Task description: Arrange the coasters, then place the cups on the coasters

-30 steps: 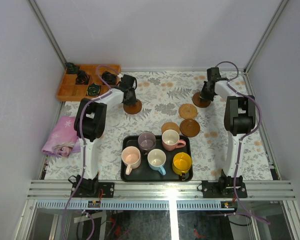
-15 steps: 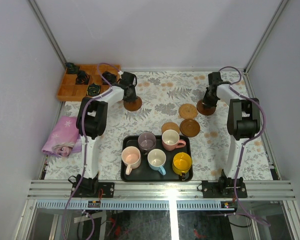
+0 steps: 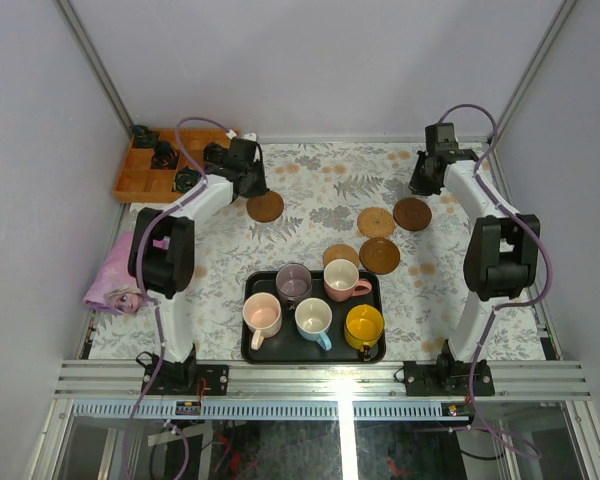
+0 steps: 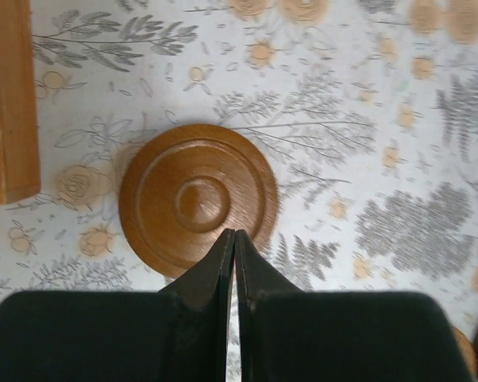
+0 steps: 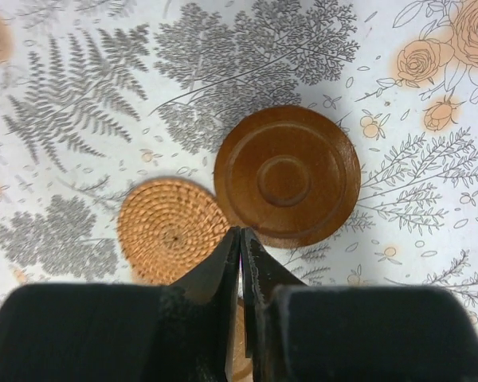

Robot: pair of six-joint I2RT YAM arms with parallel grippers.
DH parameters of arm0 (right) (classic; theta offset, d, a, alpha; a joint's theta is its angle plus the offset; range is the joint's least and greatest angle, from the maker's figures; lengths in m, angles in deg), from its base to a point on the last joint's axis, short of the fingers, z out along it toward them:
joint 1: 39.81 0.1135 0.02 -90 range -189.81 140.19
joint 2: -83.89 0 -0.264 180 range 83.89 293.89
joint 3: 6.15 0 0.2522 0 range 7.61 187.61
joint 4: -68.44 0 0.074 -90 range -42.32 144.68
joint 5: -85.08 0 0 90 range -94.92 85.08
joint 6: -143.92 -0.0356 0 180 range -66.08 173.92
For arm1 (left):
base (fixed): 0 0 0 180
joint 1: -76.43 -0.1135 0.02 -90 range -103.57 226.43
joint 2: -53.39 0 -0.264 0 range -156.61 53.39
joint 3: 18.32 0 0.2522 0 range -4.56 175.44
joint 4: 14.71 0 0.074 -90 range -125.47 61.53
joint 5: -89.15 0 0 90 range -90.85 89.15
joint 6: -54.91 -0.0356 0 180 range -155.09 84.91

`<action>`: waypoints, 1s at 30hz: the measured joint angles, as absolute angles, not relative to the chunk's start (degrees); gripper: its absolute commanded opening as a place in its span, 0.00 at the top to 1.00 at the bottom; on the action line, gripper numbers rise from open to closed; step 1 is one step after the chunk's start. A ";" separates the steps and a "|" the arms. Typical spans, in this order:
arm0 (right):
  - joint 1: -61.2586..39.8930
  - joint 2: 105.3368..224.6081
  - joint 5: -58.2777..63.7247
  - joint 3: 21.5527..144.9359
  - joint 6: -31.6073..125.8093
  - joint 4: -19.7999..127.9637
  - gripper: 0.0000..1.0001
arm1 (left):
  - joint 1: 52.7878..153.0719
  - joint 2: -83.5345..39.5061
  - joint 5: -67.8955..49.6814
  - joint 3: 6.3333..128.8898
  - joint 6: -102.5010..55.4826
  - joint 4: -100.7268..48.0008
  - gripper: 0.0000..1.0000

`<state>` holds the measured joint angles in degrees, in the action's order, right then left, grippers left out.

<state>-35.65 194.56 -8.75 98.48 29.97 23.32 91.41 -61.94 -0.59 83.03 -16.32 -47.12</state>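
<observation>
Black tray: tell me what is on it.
On the black tray stand a mauve-grey cup, a salmon-pink cup, a peach-pink cup, a light blue cup and a yellow cup. Its floor beneath each is hidden.

We find open tablecloth (image 3: 330,190) between the left-hand coaster (image 3: 265,207) and the right-hand coaster (image 3: 412,213). The black tray (image 3: 258,283), packed with cups (image 3: 313,318), blocks the near middle. Three coasters (image 3: 379,255) crowd its far side, and a wooden box (image 3: 130,185) fills the far-left corner.
</observation>
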 measured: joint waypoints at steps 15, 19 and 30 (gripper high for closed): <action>-31.82 185.19 -4.49 80.32 31.59 23.80 1.00 | 105.23 -56.23 -17.75 73.50 -14.97 -42.01 1.00; -30.51 185.08 -2.35 77.96 32.09 23.76 1.00 | 106.82 -56.23 -21.62 72.35 -14.42 -41.66 1.00; -26.86 185.10 0.86 75.44 32.97 24.39 1.00 | 111.43 -56.84 -25.62 68.94 -13.70 -40.98 1.00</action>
<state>-26.86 185.10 0.86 75.44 32.97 24.39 111.43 -56.84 -25.62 68.94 -13.70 -40.98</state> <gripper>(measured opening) 0.011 0.001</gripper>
